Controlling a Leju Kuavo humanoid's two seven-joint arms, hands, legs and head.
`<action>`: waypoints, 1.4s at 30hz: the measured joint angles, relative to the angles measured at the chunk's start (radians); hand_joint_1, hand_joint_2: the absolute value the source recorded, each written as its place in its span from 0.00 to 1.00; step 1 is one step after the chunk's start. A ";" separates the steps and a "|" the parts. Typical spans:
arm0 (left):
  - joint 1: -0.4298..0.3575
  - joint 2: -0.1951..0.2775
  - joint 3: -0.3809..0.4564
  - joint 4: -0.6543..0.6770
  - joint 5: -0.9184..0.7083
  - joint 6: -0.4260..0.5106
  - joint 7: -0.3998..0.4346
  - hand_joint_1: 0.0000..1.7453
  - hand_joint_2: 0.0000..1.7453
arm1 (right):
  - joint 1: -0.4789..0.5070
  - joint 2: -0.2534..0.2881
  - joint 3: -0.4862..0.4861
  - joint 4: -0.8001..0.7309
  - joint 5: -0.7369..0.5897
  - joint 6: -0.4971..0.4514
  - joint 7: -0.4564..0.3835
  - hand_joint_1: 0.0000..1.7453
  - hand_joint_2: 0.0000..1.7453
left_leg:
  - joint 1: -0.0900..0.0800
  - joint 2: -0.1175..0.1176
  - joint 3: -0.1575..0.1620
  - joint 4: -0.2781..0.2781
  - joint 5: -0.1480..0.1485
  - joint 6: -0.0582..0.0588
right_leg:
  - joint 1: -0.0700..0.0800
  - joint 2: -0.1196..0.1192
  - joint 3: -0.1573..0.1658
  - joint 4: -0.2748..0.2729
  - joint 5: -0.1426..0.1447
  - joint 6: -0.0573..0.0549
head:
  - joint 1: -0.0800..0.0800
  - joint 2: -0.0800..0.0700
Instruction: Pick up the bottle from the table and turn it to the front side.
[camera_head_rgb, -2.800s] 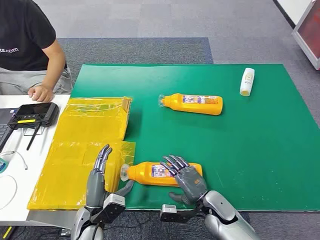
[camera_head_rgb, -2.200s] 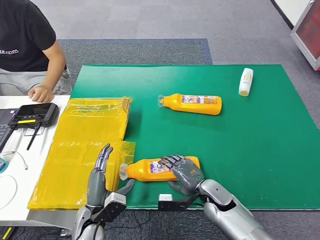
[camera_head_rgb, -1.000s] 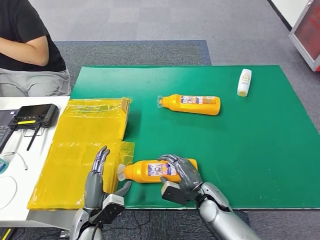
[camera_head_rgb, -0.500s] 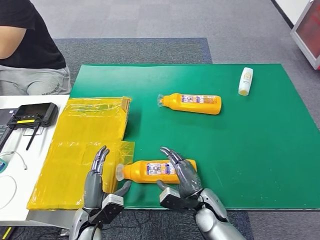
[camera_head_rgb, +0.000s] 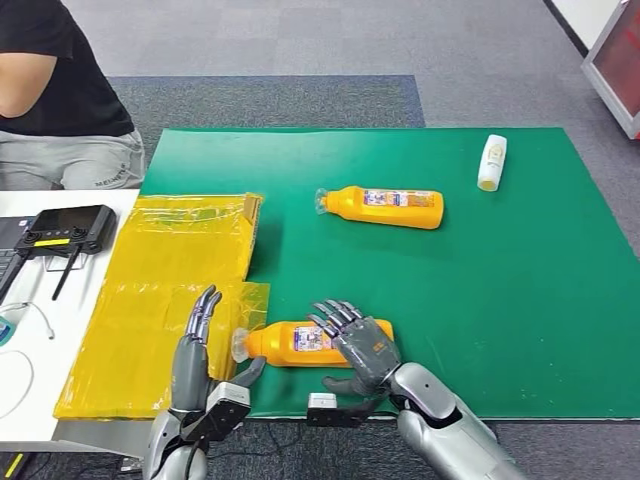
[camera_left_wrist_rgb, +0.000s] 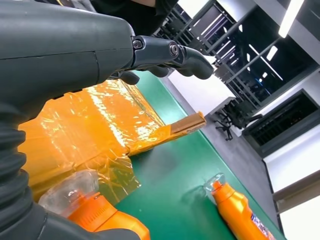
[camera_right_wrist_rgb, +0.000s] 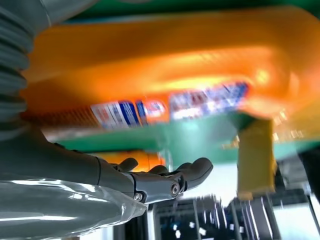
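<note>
R hand (camera_head_rgb: 364, 350) fingers spread, holding nothing, over orange bottle (camera_head_rgb: 302, 342) nr mat's front edge; L hand (camera_head_rgb: 198, 365) open.

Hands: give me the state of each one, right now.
Left hand: open, holding nothing, beside the near bottle's cap.
Right hand: open, fingers spread over that bottle, not gripping it.

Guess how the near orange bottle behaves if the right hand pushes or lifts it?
Near orange bottle lies on its side on the green mat; its flattish body probably slides rather than rolls. Glossy plastic looks slippery. The right hand hovers open over its base end, so a lift there would likely tip the neck down.
</note>
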 joint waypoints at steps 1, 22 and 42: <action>0.000 0.000 0.000 0.000 0.001 -0.001 0.000 0.00 1.00 | -0.010 -0.004 0.009 0.007 -0.001 0.016 0.004 0.00 0.00 | 0.000 0.000 0.000 0.000 0.000 0.000 | 0.000 0.000 0.000 0.000 0.000 0.000 | 0.000 0.000; 0.041 0.001 0.017 0.001 -0.028 0.023 0.023 0.00 1.00 | -0.174 0.008 0.158 0.114 0.072 0.220 0.259 0.00 1.00 | 0.000 0.000 0.002 0.000 0.002 0.001 | 0.000 0.000 0.002 0.000 0.003 0.001 | 0.000 0.000; 0.065 -0.019 0.051 0.001 -0.062 0.025 0.047 0.00 1.00 | -0.219 0.097 0.173 0.227 0.118 0.262 0.394 1.00 1.00 | 0.000 0.000 0.003 0.000 0.004 -0.001 | 0.000 0.000 0.003 0.000 0.005 -0.001 | 0.000 0.000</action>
